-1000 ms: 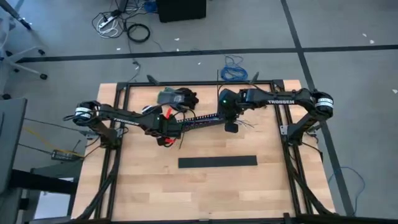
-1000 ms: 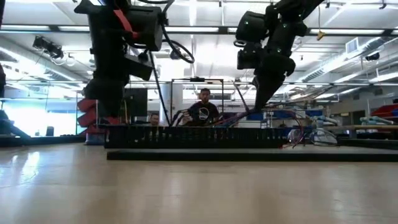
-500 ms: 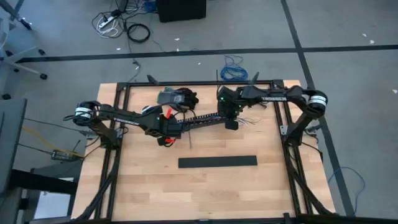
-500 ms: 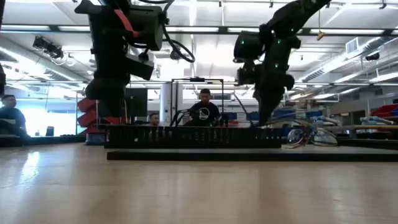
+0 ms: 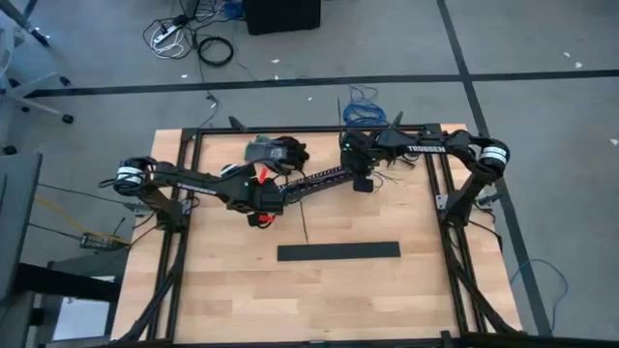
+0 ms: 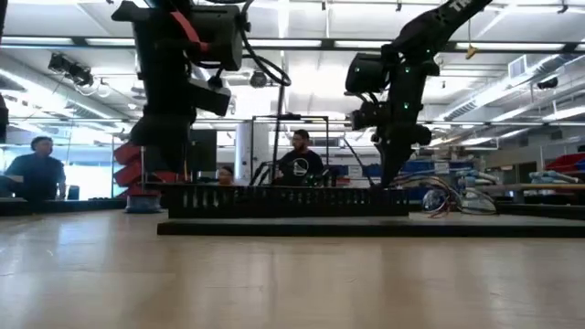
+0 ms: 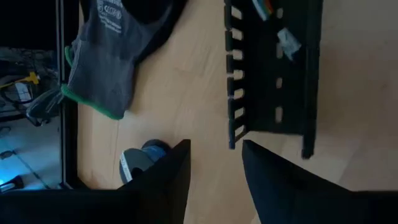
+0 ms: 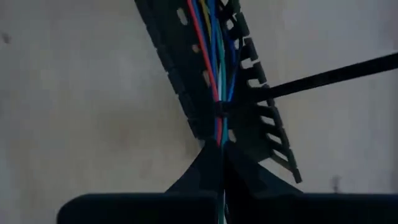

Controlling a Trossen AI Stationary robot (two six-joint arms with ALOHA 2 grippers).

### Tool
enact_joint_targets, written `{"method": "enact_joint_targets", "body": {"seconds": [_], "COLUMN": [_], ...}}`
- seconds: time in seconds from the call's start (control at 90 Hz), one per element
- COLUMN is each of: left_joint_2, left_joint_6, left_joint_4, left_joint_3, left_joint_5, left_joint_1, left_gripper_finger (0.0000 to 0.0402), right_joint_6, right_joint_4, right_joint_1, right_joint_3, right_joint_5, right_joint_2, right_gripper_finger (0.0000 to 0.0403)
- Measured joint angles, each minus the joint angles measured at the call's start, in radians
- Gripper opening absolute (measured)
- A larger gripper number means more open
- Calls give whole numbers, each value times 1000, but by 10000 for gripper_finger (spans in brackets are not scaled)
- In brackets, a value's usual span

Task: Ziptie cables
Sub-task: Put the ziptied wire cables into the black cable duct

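The slotted duct (image 5: 314, 182) lies slantwise across the far half of the table (image 5: 338, 290), and everything here is placed from it. The cables (image 8: 216, 59), red, blue, green and yellow strands, run along inside the duct's channel, and loose wire ends fan out on the wood just past its right end. The right gripper (image 8: 222, 152) sits at that right end, its fingers pressed together on the cables where they leave the channel. One ziptie (image 8: 329, 76) is cinched around the bundle just ahead of those fingertips, its long tail sticking out sideways across the duct's teeth. The left gripper (image 7: 214, 163) hovers over the duct's left end with its fingers spread and nothing between them. A grey glove (image 7: 102, 71) lies beyond the duct's left end, and a flat black bar (image 5: 338, 251) rests on the nearer side of the duct.
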Motion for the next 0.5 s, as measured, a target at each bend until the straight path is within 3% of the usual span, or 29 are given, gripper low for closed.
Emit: {"method": "enact_joint_targets", "body": {"seconds": [0.144, 0.389, 0.5], "left_joint_2": [0, 0, 0], "left_joint_6": [16, 23, 37], "left_joint_4": [0, -1, 1], "left_joint_3": [0, 0, 0], "left_joint_5": [1, 1, 1], "left_joint_1": [0, 0, 0], "left_gripper_finger": [137, 137, 137], "right_joint_6": [-37, 5, 16], "right_joint_4": [-18, -185, -248], "right_joint_1": [0, 44, 72], "right_joint_3": [1, 36, 91], "right_joint_5": [-14, -166, -156], "right_joint_2": [24, 38, 40], "right_gripper_finger": [0, 0, 0]}}
